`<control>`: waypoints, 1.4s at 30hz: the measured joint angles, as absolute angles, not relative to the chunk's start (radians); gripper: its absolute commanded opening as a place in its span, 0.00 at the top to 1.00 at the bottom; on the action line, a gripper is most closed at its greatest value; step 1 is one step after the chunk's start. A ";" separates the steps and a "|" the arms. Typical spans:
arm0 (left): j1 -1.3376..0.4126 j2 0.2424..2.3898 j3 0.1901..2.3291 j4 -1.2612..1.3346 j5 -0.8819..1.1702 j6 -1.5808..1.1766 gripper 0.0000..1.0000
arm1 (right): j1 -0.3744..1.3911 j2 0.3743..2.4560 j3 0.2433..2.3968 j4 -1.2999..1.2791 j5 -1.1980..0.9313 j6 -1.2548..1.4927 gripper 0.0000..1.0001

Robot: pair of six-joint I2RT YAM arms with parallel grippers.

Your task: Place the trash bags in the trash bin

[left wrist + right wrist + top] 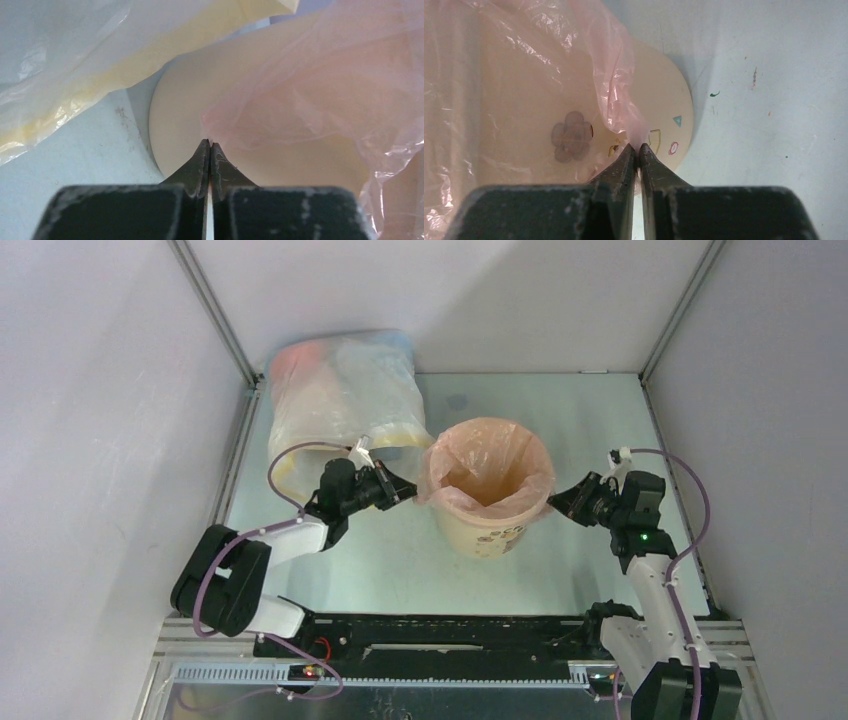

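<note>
The trash bin (pixel 488 532) is a tan plastic bucket standing upright mid-table. The pale-pink trash bag (pixel 487 462) lines it, with its mouth open and folded over the rim. My left gripper (pixel 408 492) is at the bin's left rim, shut on the bag's edge. In the left wrist view its tips (pixel 210 146) meet where the bag (pixel 320 100) comes to a point against the bin's wall (pixel 185 110). My right gripper (pixel 556 503) is at the right rim. In the right wrist view it is shut (pixel 637 148) on a pinch of bag (pixel 524 75) over the printed bin (pixel 669 100).
A big clear whitish sack with a yellow hem (pixel 340 390) lies at the back left, touching the bin's left side; it also shows in the left wrist view (pixel 75 60). White walls enclose the table (pixel 590 410) on three sides.
</note>
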State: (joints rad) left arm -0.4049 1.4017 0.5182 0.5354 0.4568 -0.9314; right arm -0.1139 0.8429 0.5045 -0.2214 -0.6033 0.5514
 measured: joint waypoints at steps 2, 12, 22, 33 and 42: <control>-0.405 1.402 0.518 0.554 0.457 -0.935 1.00 | -0.115 0.839 0.505 -0.221 -0.603 0.552 0.95; -0.405 1.405 0.514 0.575 0.455 -0.934 1.00 | -0.117 0.867 0.463 -0.188 -0.594 0.571 0.98; -0.406 1.471 0.503 0.617 0.448 -0.934 1.00 | -0.097 0.982 0.417 -0.104 -0.574 0.605 0.95; -0.415 1.512 0.503 0.628 0.429 -0.920 1.00 | -0.052 1.060 0.415 -0.046 -0.522 0.618 0.94; -0.419 1.468 0.484 0.559 0.357 -0.858 0.72 | -0.053 0.985 0.412 -0.082 -0.455 0.613 0.61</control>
